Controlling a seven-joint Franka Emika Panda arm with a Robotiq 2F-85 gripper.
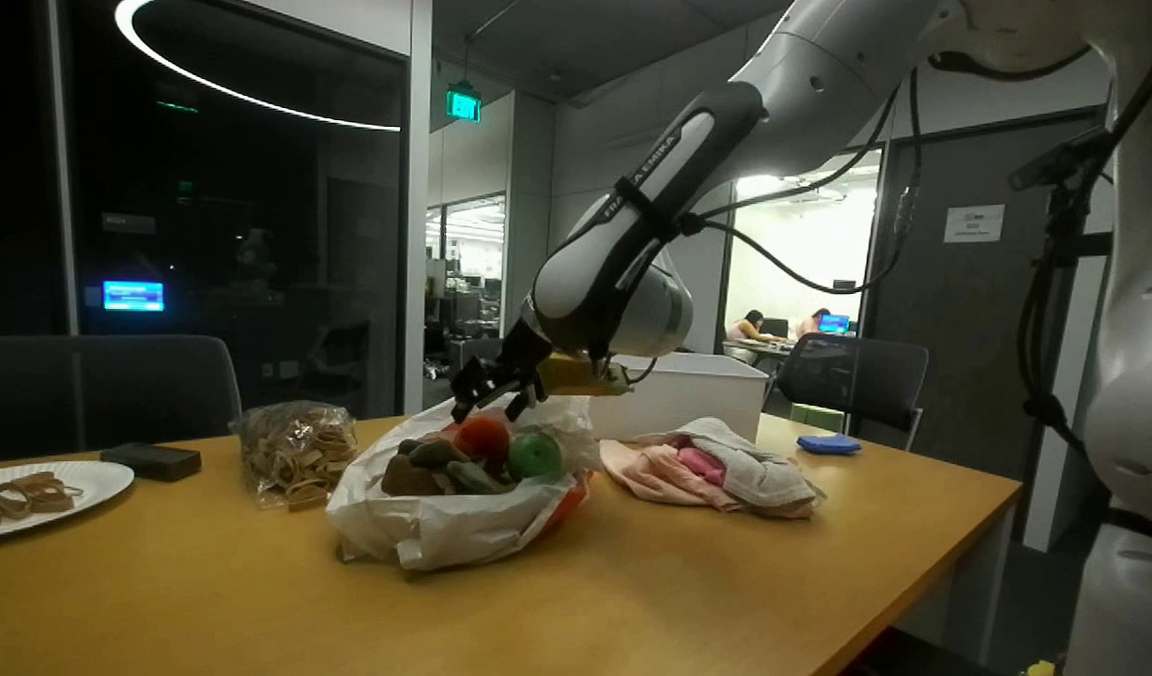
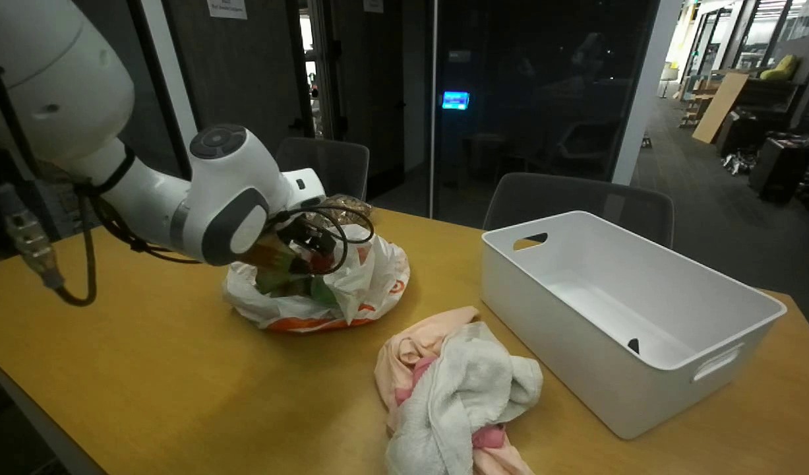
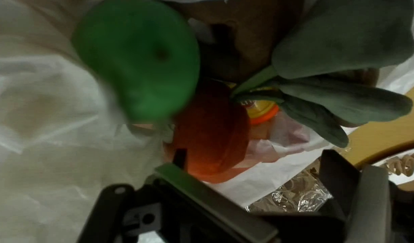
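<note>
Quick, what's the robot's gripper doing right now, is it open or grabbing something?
Gripper: open, holding nothing, over the white bag.

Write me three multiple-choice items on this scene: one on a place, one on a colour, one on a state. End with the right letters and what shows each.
1. Where is the green round thing relative to the white bag?
A) under it
B) in it
C) behind it

2. What colour is the bin?
A) black
B) blue
C) white

3. How do the fingers of the gripper stand?
A) spread apart
B) pressed together
C) clamped on the bin

Right letters: 1 B, as an exterior view shows it sitting within the bag's mouth; 2 C, as it looks white in both exterior views; 3 A, as the wrist view shows a gap between them.
</note>
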